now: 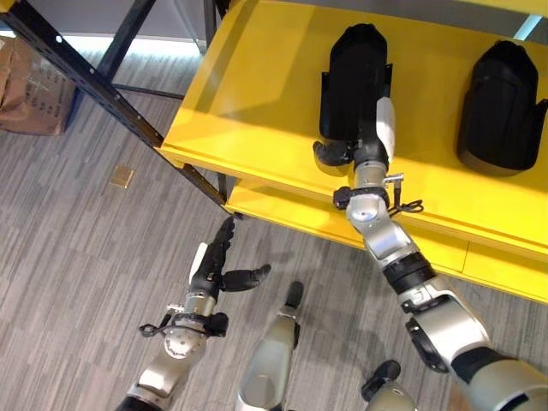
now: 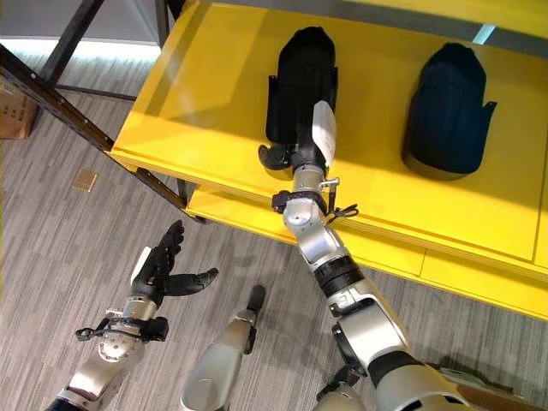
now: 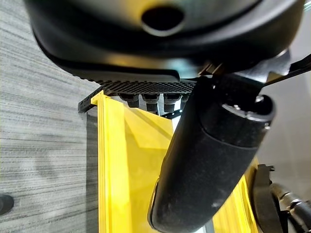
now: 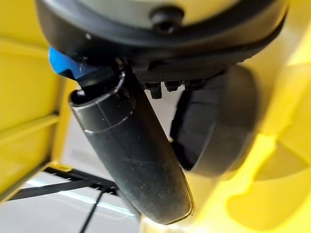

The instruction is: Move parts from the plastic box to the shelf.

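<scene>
A black part (image 1: 354,81) lies on the yellow shelf (image 1: 248,94), long axis running front to back, wider end toward the front edge. The right hand (image 1: 364,150) rests against that near end; whether its fingers grip it cannot be told. A second part (image 1: 503,107) lies well apart to its right, and the left hand (image 1: 218,265) hangs over the floor (image 1: 68,257), fingers spread, holding nothing.

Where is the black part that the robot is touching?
The tall black plastic part stands on the yellow shelf, to the left of a second black part. The right robot hand rests against its near end.

Right hand (image 1: 370,145) reaches forward; left hand (image 1: 216,267) hangs low, fingers spread.
</scene>
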